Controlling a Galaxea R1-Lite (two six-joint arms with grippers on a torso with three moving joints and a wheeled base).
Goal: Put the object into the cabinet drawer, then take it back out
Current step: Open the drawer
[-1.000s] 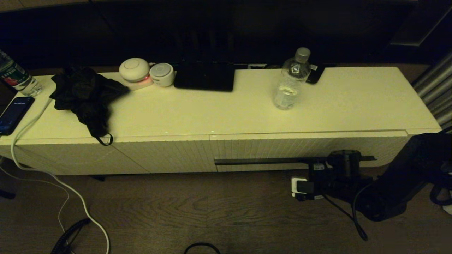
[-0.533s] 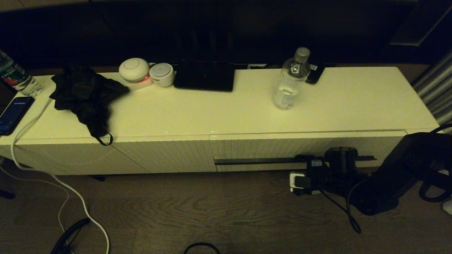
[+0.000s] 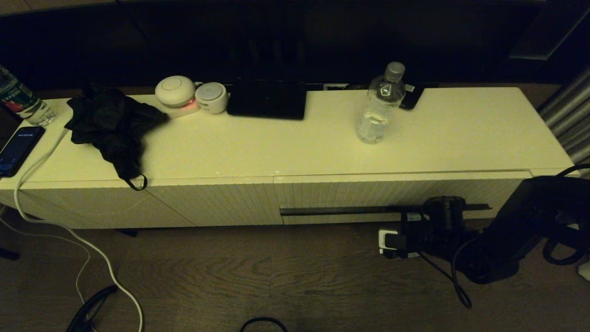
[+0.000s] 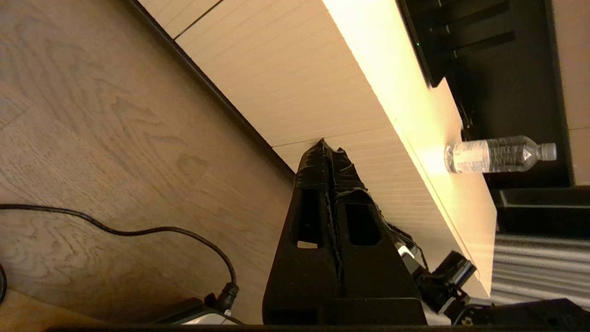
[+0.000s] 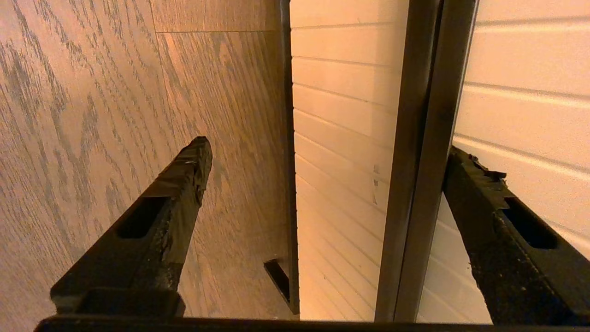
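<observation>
The bottle [image 3: 379, 107] was seen upright on the cabinet top [image 3: 461, 133], the closed drawer [image 3: 401, 196] beneath it. The handle strip [image 5: 421, 161] was straddled by the right gripper [image 5: 322, 161], jaws wide apart, presumably for pulling. The left gripper [image 4: 328, 152] was parked low, jaws together.

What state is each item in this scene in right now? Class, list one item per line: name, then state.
cabinet drawer: closed.
drawer handle: between the open right gripper's fingers, not clamped.
water bottle: upright on the cabinet top, capped.
right gripper: open, straddling the handle.
left gripper: shut, parked near the floor.
phone: screen lit.
</observation>
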